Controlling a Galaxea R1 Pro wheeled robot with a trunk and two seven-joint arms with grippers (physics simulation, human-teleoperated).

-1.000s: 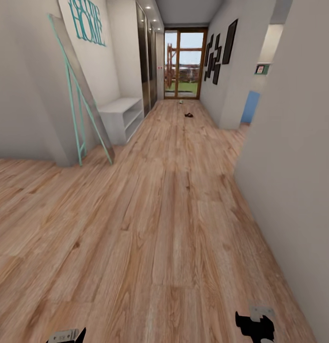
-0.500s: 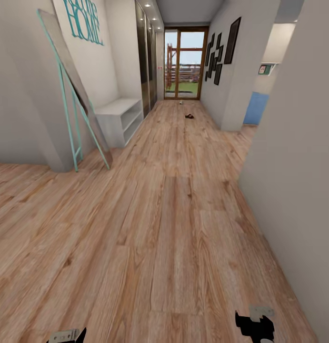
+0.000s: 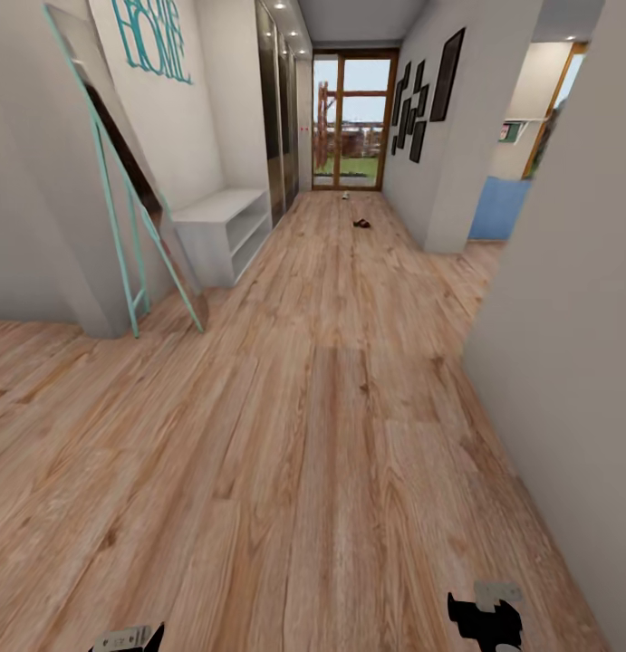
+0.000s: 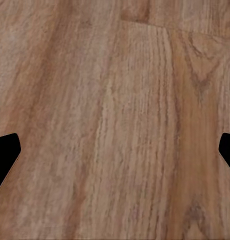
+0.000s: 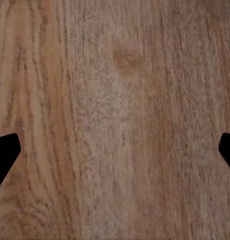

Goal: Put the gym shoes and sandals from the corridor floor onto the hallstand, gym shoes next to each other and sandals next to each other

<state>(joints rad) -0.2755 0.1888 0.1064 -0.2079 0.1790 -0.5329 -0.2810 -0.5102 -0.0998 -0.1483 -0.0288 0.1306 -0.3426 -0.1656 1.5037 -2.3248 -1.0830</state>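
A long corridor of light brown wood-grain plank flooring [image 3: 322, 407] is seen from the head view, running away to a glazed door with an orange-brown frame [image 3: 351, 122] at the far end. The light grey shoe rack with open tiers [image 3: 224, 226] is parked against the left wall, about midway down, and nothing can be made out on it from here. Just near of it, a tall mirror in a turquoise frame [image 3: 122, 195] is leaned on the wall, with turquoise "HOME" lettering [image 3: 154, 38] hung above. Black picture frames [image 3: 430, 95] are fixed to the right wall.

Far down the floor, close to the door, a small dark brown shape [image 3: 361, 223] is spotted, probably a sandal, and a tiny pale one [image 3: 345, 194] lies further back, too small to call.

The left tool [image 3: 131, 638] and the right tool [image 3: 485, 620] are poked in at the near edge of the head view. In both wrist views the black fingertips [image 4: 5, 152] [image 5: 5, 152] are seen spread wide apart over bare planks, with nothing between them.
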